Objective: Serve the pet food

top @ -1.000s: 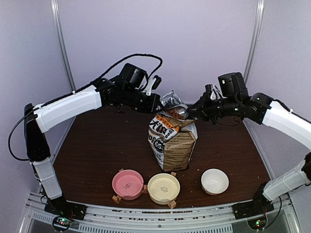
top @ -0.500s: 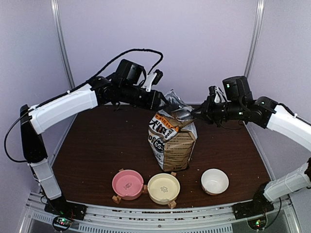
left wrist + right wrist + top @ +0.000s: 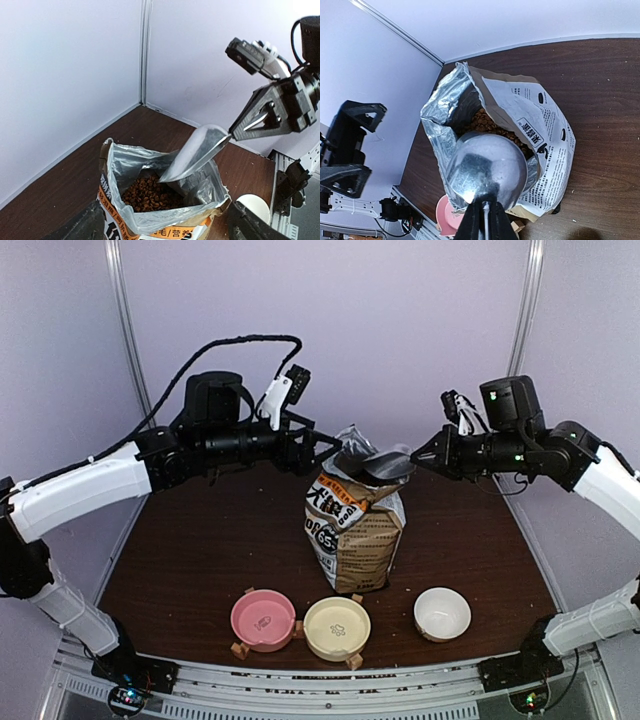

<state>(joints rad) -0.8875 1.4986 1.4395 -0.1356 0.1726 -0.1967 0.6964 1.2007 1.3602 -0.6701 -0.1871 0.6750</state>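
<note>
From above, the main risk lay with the bag (image 3: 355, 530), which stood unsupported on the counter (image 3: 200, 540). The left gripper (image 3: 318, 447) hung just beside its rear lip, seemingly apart from it, so the scoop (image 3: 385, 466) catching the foil could have tipped the bag or folded its mouth shut. Both arms reached inward at height and met over the bag. The bowls (image 3: 337, 627) sat at the near edge, so the carry to them risked a spill.

From the left wrist, the left gripper (image 3: 167, 231) was spread wide and held nothing as it looked down into the open mouth. The pet food (image 3: 150, 192) lay heaped inside the bag. The scoop hung tilted, tip down, just above it, pinched by its handle in the right gripper (image 3: 260, 122).

From the right wrist, the right gripper (image 3: 482, 222) was pressed onto the handle. The scoop hid much of the opening, and no pellets showed on it. A blind plunge could have struck the near lip.
</note>
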